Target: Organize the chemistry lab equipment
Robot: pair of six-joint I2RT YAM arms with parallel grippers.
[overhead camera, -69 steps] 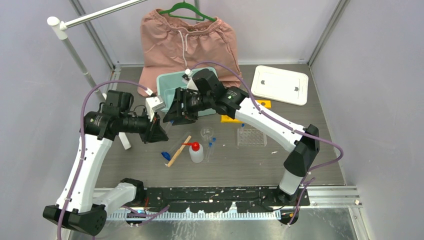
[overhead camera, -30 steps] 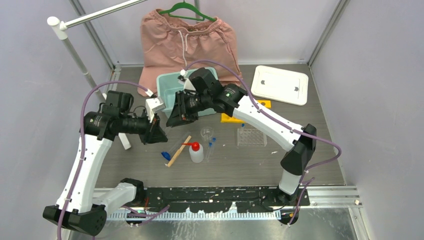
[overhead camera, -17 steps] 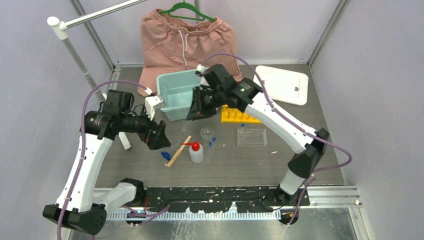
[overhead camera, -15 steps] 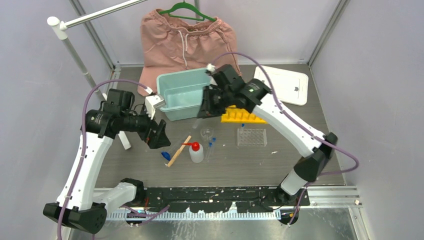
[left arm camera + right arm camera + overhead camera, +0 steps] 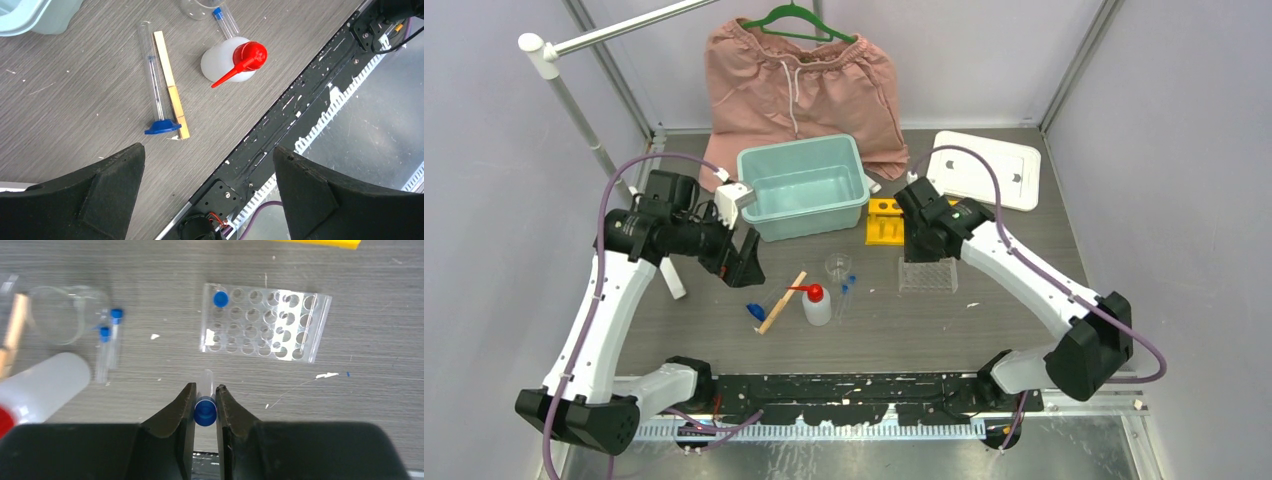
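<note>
You have the right gripper (image 5: 205,400) clamped on a tube (image 5: 207,382) near the clear rack (image 5: 265,322), which holds a second tube (image 5: 220,299) in a corner hole. Your left gripper (image 5: 207,150) gapes wide near the stick (image 5: 171,85) and bottle (image 5: 225,57)

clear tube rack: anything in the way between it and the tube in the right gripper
Nothing visible does. The right gripper is shut on a blue-capped tube, and only bare table with white flecks lies between it and the clear tube rack. One corner hole already holds a second tube.
</note>
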